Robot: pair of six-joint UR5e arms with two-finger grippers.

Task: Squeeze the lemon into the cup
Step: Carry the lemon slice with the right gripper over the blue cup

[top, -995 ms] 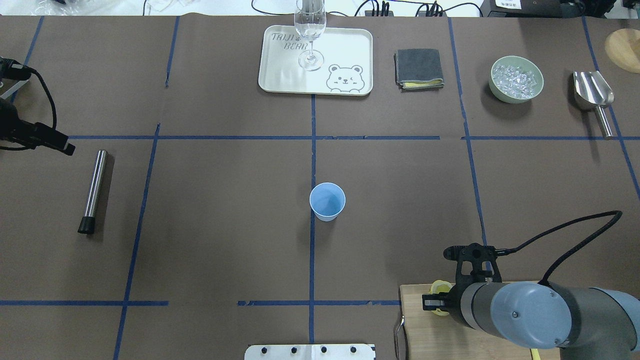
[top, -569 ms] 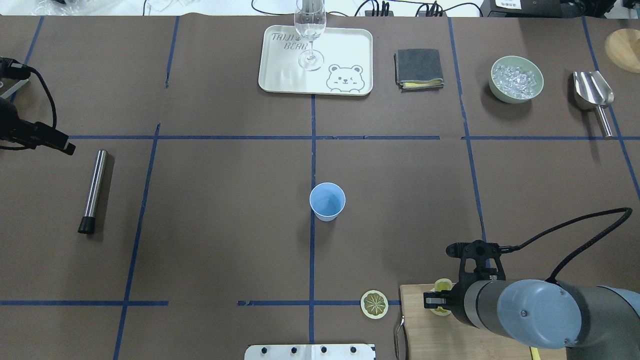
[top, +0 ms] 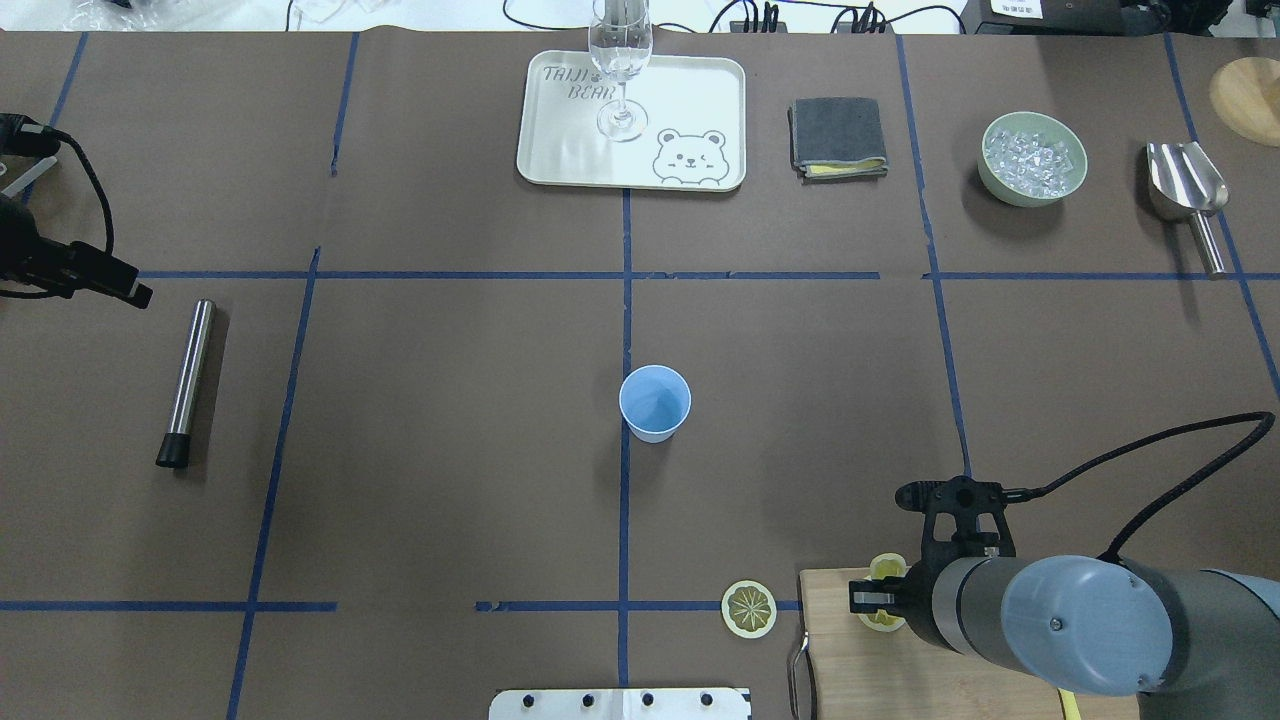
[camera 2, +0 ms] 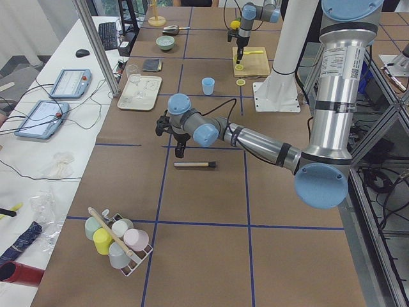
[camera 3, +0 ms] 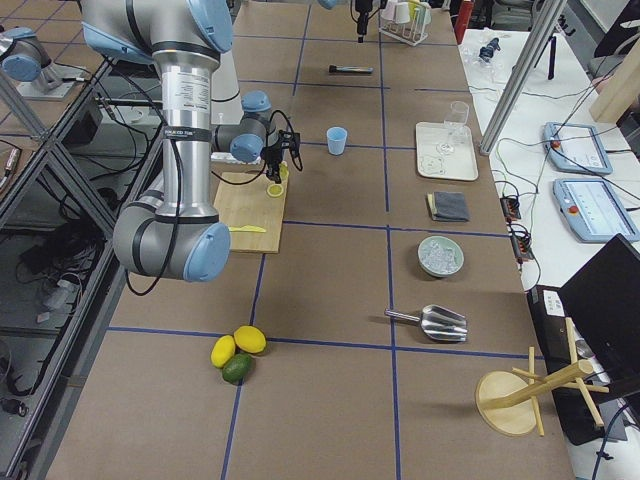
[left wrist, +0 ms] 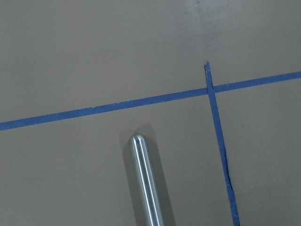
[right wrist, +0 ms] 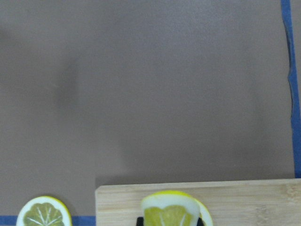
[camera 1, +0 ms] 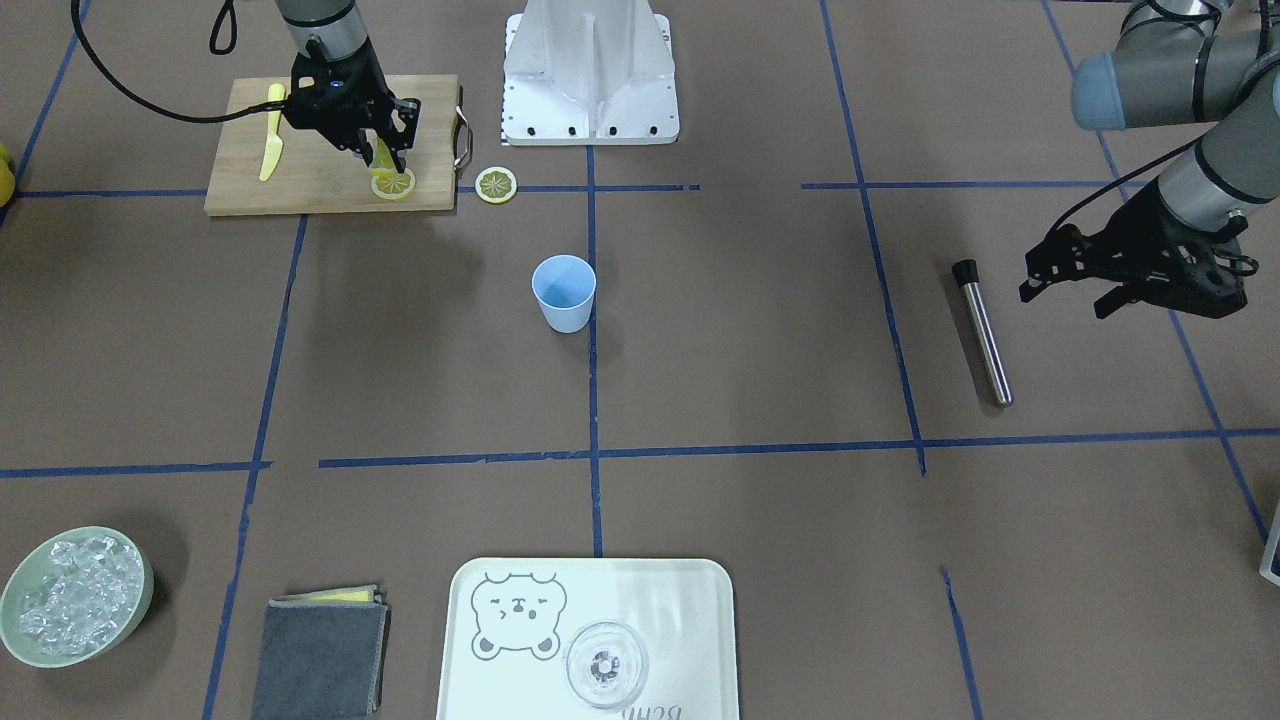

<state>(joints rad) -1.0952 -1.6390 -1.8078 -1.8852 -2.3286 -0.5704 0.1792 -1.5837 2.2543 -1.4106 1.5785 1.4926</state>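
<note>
Lining the brown table, blue tape runs by the cup.

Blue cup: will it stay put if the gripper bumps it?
Probably not. The cup looks empty, so likely light and easily slid. Its base is narrower than its rim, so a high bump may tip it.

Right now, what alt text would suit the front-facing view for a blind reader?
The right arm's jaws pinch a lemon slice over a wooden board, where a second slice lies flat; a third lies on the table beside the board. A blue cup stands mid-table, and the left arm hovers near a steel rod.
</note>
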